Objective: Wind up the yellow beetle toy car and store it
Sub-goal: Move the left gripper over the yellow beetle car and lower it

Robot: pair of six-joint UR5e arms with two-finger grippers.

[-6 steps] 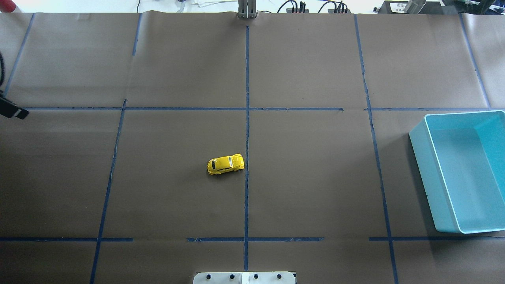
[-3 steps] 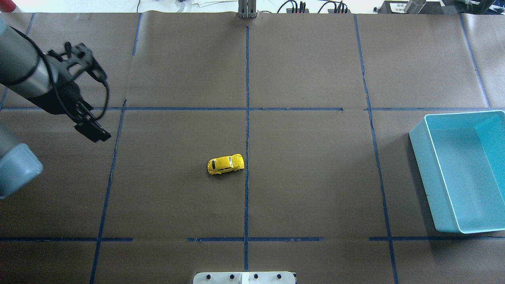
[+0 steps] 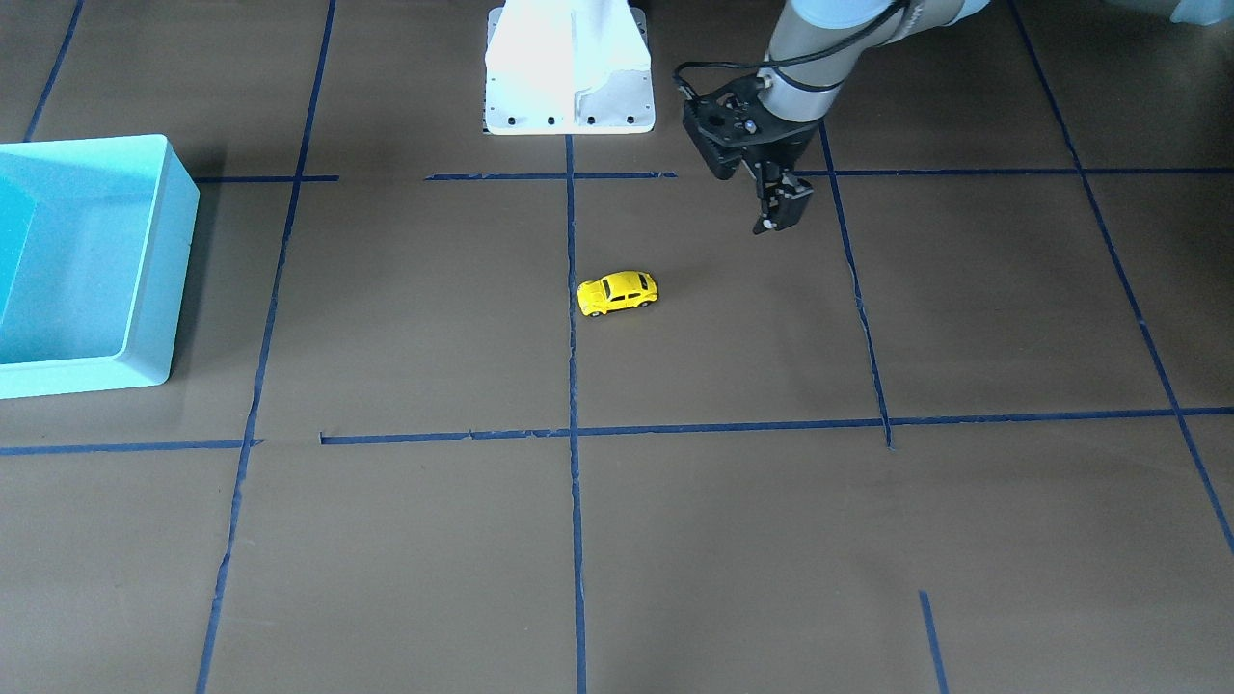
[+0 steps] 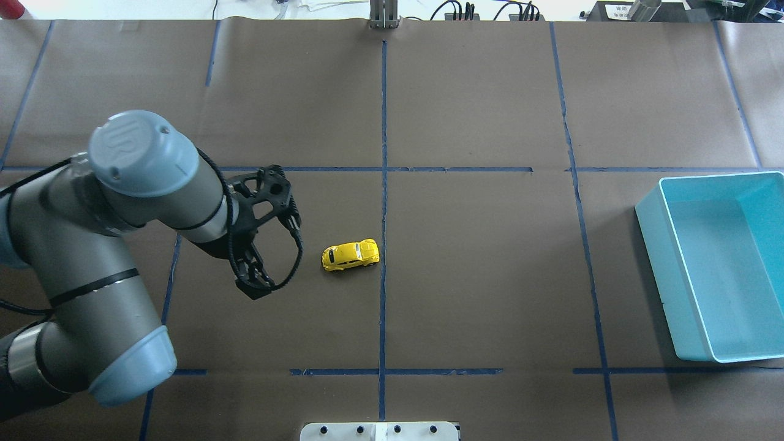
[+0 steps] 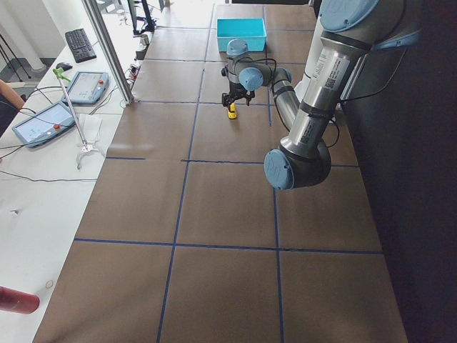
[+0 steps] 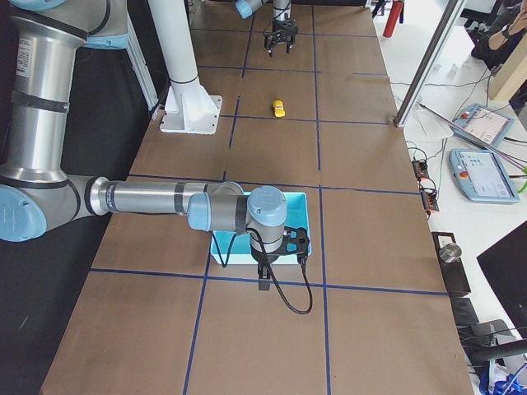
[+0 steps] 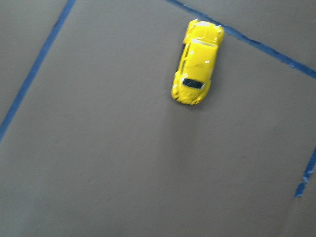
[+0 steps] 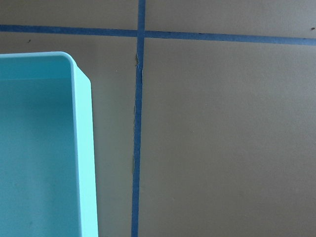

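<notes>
The yellow beetle toy car [image 4: 350, 255] stands on its wheels on the brown table, just left of the centre tape line; it also shows in the front view [image 3: 618, 292] and the left wrist view [image 7: 197, 61]. My left gripper [image 4: 254, 283] hovers above the table a short way left of the car, apart from it, and looks open and empty [image 3: 779, 214]. The turquoise bin [image 4: 650, 229] sits at the right edge. My right gripper [image 6: 273, 267] shows only in the right side view, over the bin's near edge; I cannot tell whether it is open.
Blue tape lines divide the table into squares. The robot's white base plate [image 3: 569, 96] is at the near middle edge. The bin's rim [image 8: 81, 148] fills the left of the right wrist view. Cables and posts line the far edge.
My left arm has swung in from the far left edge toward the table's middle and now stands close to the car. The car and the bin have not moved.
</notes>
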